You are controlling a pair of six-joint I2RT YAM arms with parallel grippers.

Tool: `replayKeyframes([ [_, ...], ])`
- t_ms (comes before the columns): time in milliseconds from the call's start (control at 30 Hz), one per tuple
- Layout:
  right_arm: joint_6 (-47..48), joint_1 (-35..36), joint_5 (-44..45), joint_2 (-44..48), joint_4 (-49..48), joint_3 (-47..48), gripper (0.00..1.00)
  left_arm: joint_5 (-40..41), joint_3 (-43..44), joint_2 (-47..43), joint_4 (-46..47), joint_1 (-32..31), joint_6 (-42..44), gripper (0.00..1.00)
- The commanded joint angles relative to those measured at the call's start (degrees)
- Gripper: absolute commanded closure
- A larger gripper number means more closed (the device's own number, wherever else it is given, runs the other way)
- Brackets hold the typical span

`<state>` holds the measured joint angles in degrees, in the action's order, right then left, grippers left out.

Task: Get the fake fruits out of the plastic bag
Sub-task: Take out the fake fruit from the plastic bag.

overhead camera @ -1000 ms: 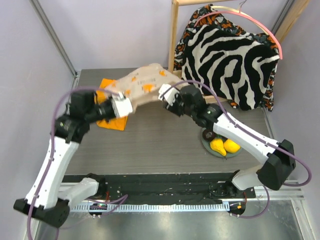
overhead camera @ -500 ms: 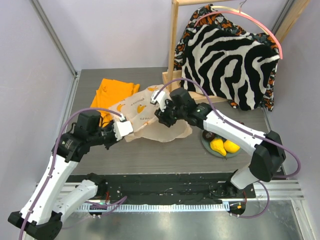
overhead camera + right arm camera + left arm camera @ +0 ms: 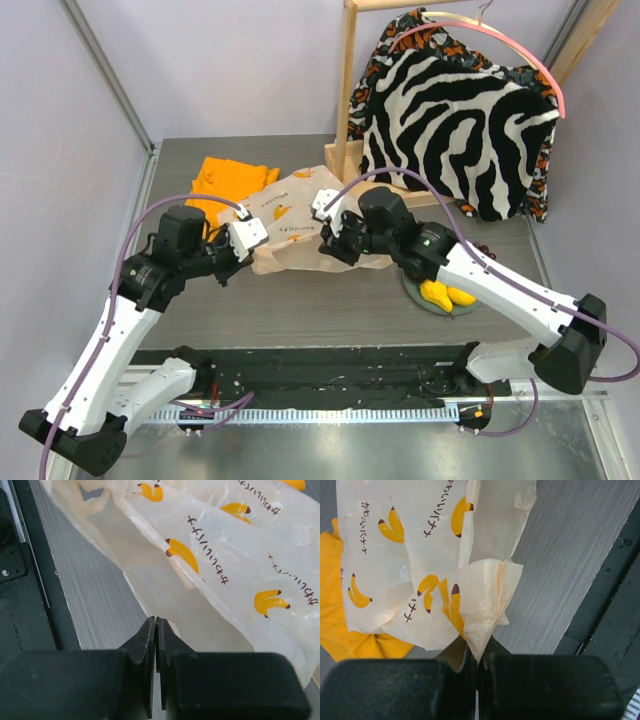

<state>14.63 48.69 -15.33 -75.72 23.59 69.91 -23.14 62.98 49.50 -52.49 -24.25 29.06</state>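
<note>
Since a second ago your plastic bag [image 3: 295, 215] has come forward from where it hung stretched between both arms over the back edge of the table [image 3: 330, 310]; it is still held up above the middle of the surface, a little toward the back. The left gripper [image 3: 478, 652] is clenched on a bunched fold at the bag's near left corner, so the bag spreads away from that claw. The right gripper [image 3: 155, 625] has its jaws pressed together at the bag's near right edge; you cannot tell whether any film is caught. The orange cloth [image 3: 225, 180] sits near the back left corner, partly under the bag. Two yellow fake fruits [image 3: 447, 294] rest on a plate [image 3: 412, 290] near the right edge, outside the bag.
</note>
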Motion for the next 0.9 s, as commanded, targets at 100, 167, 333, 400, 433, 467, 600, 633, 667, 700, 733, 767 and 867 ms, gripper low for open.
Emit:
replayKeyframes([
  [100,0.4,0.8,4.3,-2.8,-4.3,-3.4,0.99,0.9,1.7,0.5,2.7,0.1,-2.8,1.00],
  [167,0.8,0.8,5.6,-6.6,-5.4,-2.3,0.99,1.2,2.1,0.4,2.1,0.1,-3.2,1.00],
  [333,0.1,0.8,12.0,-14.0,-10.4,1.9,0.99,1.7,2.4,-0.1,1.6,0.3,-3.5,1.00],
  [400,0.1,0.7,14.5,-17.1,-14.8,3.4,0.99,1.6,2.5,-0.4,0.9,0.4,-3.4,1.00],
  [433,-0.3,0.7,15.1,-18.0,-16.0,4.0,0.99,1.5,2.6,-0.5,-0.5,0.5,-3.1,1.00],
  [467,-0.7,0.6,15.1,-19.0,-18.0,5.6,0.99,1.4,2.6,-0.6,-1.3,0.6,-2.4,1.00],
  [600,-3.7,0.6,13.8,-23.9,-21.2,8.5,0.99,0.3,1.4,-1.9,-6.6,0.5,0.4,1.00],
  [633,-5.1,0.6,13.4,-24.9,-21.6,9.0,0.99,0.5,0.9,-1.9,-7.2,0.5,0.9,1.00],
  [667,-5.9,0.7,13.1,-25.8,-22.4,10.0,0.96,0.6,0.2,-2.0,-7.6,0.6,1.5,1.00],
  [700,-6.7,0.6,12.8,-27.8,-23.1,10.4,0.90,1.2,0.0,-2.1,-7.9,0.5,1.6,1.00],
  [733,-7.5,0.7,12.3,-28.9,-23.2,11.0,0.78,1.7,-0.4,-2.3,-7.9,0.5,1.6,1.00],
  [767,-8.9,0.6,12.1,-30.2,-23.2,12.8,0.72,2.0,-0.8,-2.5,-7.6,0.5,1.4,1.00],
  [867,-13.2,0.5,11.6,-36.1,-23.0,17.8,0.48,3.4,-2.1,-2.7,-6.0,0.5,-0.1,1.00],
])
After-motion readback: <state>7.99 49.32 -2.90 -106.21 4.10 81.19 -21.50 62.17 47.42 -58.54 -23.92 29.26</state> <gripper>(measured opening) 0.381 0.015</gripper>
